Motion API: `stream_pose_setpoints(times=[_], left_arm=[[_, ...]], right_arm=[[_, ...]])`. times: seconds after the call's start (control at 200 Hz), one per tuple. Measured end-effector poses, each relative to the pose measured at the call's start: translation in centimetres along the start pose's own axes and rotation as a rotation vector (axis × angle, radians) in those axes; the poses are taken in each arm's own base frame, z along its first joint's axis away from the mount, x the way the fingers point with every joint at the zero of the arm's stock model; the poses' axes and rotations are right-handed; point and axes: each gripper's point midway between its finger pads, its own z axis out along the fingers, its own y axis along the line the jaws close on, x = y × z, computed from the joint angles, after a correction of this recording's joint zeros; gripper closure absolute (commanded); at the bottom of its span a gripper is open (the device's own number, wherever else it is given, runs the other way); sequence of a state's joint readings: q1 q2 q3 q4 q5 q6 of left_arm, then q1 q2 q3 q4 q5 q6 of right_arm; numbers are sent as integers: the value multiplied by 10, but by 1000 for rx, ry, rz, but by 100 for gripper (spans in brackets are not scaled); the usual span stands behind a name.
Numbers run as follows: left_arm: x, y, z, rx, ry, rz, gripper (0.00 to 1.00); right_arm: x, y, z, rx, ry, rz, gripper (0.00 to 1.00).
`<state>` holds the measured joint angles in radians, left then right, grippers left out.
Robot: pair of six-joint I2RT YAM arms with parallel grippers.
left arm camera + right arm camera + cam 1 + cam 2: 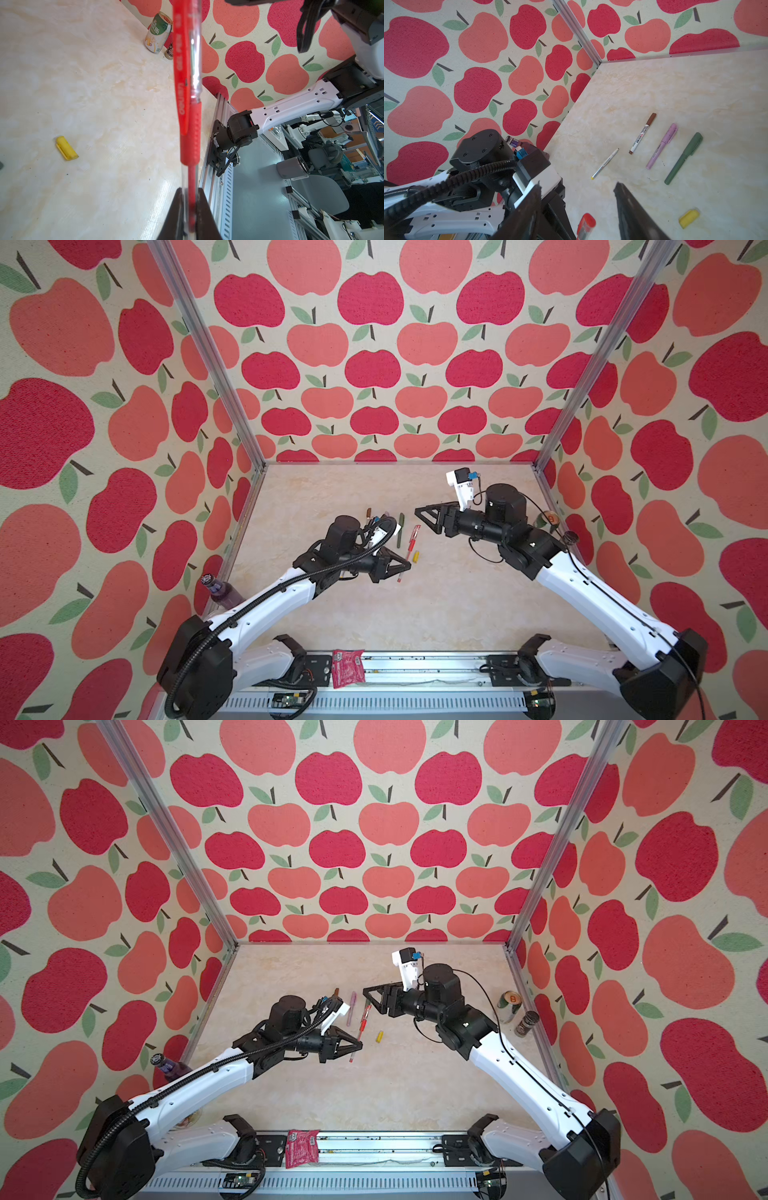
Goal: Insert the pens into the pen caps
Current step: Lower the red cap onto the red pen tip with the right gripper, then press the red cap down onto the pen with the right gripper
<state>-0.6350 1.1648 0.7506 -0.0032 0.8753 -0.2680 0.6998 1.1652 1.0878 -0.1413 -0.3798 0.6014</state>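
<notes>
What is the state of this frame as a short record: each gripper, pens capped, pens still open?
left gripper: shut on red pen, its cap on
right gripper: open, holding nothing
lying capped: brown pen, lilac pen, green pen
lying uncapped: thin white pen
loose: yellow cap, apart from every pen

The red pen (190, 128) has a glossy clear plastic barrel. The marble-look tabletop (93, 93) is smooth, the apple-print wall (477, 87) matt woven cloth.
</notes>
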Motion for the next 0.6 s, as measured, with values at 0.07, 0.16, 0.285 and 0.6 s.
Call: stream_pose_setpoints(times=[0.07,0.16,0.285,0.6], left_arm=[[-3,-3,-1,7,1,14,95],[-5,-5,-1,9,1,26,95],[-5,-4,-1,8,3,27,95],[-8,-4,-2,-1,-4,32,95]], right_arm=[[6,0,4,-13,37,3,43],[14,-2,8,-20,77,13,45],[22,-3,10,-29,113,25,51],[29,-3,15,-46,146,42,69]])
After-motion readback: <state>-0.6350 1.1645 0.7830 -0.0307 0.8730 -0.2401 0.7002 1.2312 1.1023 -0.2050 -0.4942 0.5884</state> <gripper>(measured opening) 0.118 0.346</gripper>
